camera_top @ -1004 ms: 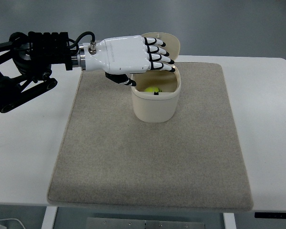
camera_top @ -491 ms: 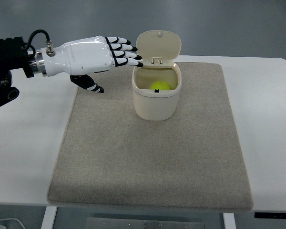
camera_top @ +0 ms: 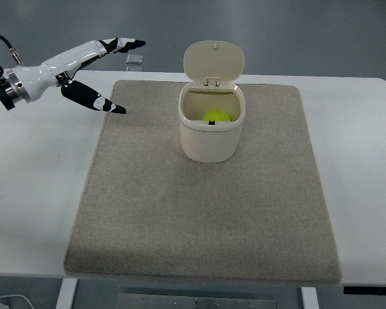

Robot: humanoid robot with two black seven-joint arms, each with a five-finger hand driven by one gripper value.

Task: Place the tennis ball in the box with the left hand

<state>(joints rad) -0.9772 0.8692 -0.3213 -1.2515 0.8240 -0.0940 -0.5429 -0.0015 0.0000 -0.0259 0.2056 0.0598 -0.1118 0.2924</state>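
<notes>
A yellow-green tennis ball [camera_top: 216,116] lies inside a cream box [camera_top: 209,143] that stands on the mat, its hinged lid [camera_top: 213,60] tipped up and open at the back. My left hand [camera_top: 109,71], white with black fingertips, is at the far left above the table's back left part, well away from the box. Its fingers are spread and hold nothing. The thumb [camera_top: 93,98] points toward the mat's left edge. The right arm does not show.
A beige mat [camera_top: 206,212] covers the middle of the white table [camera_top: 367,167]. A small clear square thing [camera_top: 135,58] lies beyond the table's back edge, behind the mat's back left corner, near my fingertips.
My left hand has drawn back to the left from over the box, and has turned edge-on. The ball stays in the box.
</notes>
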